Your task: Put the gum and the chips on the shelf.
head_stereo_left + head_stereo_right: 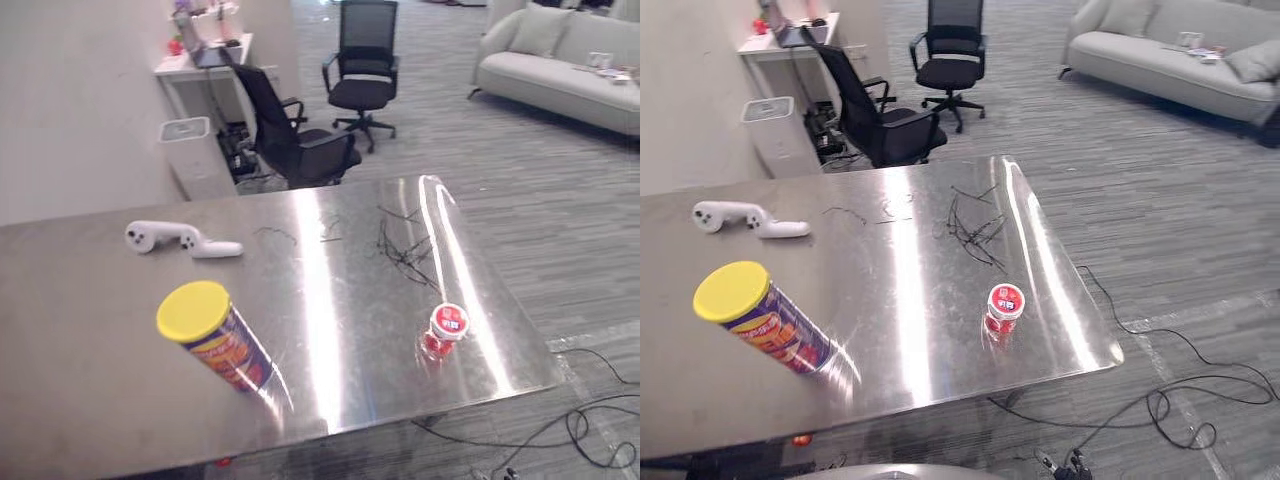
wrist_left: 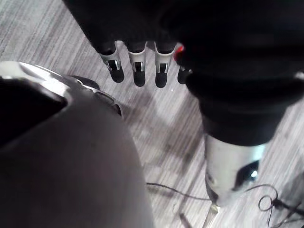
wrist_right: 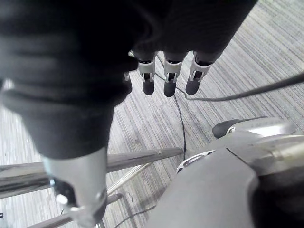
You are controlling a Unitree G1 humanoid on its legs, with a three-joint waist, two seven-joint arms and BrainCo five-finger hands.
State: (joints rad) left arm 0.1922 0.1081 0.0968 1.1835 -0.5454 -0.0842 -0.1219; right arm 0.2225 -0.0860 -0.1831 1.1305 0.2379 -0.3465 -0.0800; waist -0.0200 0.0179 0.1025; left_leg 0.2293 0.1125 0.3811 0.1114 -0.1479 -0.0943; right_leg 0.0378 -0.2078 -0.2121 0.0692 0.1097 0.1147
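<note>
Left hand [image 2: 138,72] hanging above floor [image 2: 161,128], fingers straight, empty, right hand [image 3: 169,81] likewise extended, holding nothing, chips can [image 1: 216,342] standing on bench [image 1: 330,300] at left, gum bottle [image 1: 446,331] near right edge, well apart.

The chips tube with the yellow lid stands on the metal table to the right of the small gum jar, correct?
Not quite. The chips with the yellow lid stand on the metal table to the left of the gum, not the right, as the left eye view shows.
</note>
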